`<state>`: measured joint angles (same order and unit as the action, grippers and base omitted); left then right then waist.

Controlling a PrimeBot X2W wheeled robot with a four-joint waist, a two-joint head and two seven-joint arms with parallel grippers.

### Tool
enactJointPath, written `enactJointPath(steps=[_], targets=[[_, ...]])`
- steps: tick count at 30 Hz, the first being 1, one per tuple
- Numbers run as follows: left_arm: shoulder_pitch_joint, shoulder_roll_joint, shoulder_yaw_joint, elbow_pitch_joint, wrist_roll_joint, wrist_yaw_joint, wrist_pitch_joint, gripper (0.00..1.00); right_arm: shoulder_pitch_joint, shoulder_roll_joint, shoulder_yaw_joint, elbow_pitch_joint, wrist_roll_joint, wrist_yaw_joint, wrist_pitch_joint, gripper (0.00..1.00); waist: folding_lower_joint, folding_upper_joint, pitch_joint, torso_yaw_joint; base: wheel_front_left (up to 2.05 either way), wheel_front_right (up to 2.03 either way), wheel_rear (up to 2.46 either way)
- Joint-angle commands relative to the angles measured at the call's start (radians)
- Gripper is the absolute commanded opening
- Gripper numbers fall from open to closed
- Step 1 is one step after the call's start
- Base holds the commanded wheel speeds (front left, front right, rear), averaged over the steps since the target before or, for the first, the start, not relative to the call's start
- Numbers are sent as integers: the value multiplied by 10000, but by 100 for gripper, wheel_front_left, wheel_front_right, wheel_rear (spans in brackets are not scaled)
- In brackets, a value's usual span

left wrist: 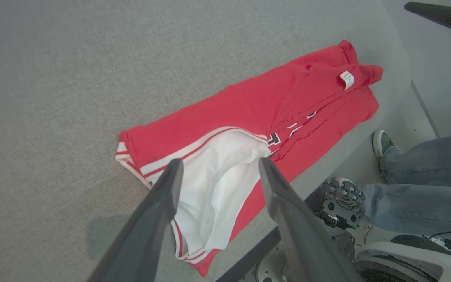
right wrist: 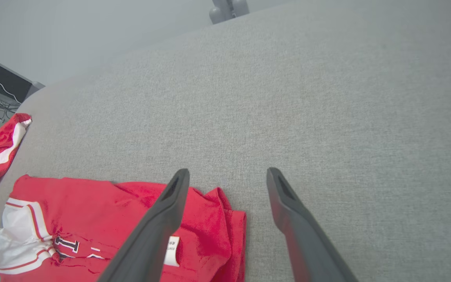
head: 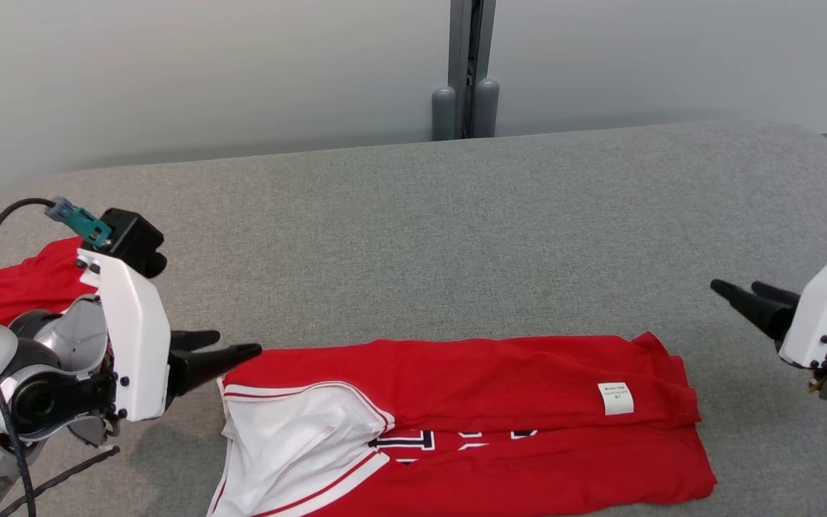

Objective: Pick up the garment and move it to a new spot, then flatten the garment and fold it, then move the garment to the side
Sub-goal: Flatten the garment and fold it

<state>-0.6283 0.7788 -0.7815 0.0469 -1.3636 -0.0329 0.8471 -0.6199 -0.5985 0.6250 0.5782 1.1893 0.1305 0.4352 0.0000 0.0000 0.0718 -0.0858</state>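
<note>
Along the near edge of the table (head: 456,215) lies the red garment (head: 471,380), folded lengthwise into a long strip that runs left to right. Its white lining (head: 291,438) gapes open at the left end and a small white label (head: 616,398) sits near the right end. Black and white lettering peeks out along the fold.

My left tool (head: 237,342) hangs just beside the garment's left end, fingers spread wide and holding nothing. The tips do not touch the cloth. My right tool (head: 735,286) is by the table's right edge, apart from the garment's right end, also wide and empty.

Farther back at the left edge, a second red garment (head: 26,283) lies bunched behind my left arm. Beyond the far edge stands a grey post (head: 465,72) against a pale wall.
</note>
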Motion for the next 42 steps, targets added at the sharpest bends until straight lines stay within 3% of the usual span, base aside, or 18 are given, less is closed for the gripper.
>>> enactJointPath(steps=[1,10,20,27,33,42], targets=[[-2,20,122,-5,135,-65,-285,100,142,-129,-161,-75,-122,8,-358,100,0,0,-9,-1,0,0,0],[792,74,930,-380,1162,-10,-3157,100,939,184,-1411,-301,-1232,8,-3652,100,0,0,34,-22,0,0,0],[2050,-286,2056,-557,2666,986,-7314,100,2213,1227,-2781,-358,-2122,9,-6288,100,0,0,122,152,0,0,0],[3107,-644,2597,-894,3311,1816,-9504,100,3145,1911,-3201,-234,-2522,8,-6618,100,0,0,163,293,0,0,0],[3899,-1215,2659,-1048,3874,2513,-10681,100,3699,2363,-3142,72,-2743,8,-6275,100,0,0,108,423,0,0,0],[4616,-2168,2983,-645,4506,2703,-11099,100,3969,2726,-3120,909,-2771,8,-5637,100,0,0,35,646,0,0,0]])
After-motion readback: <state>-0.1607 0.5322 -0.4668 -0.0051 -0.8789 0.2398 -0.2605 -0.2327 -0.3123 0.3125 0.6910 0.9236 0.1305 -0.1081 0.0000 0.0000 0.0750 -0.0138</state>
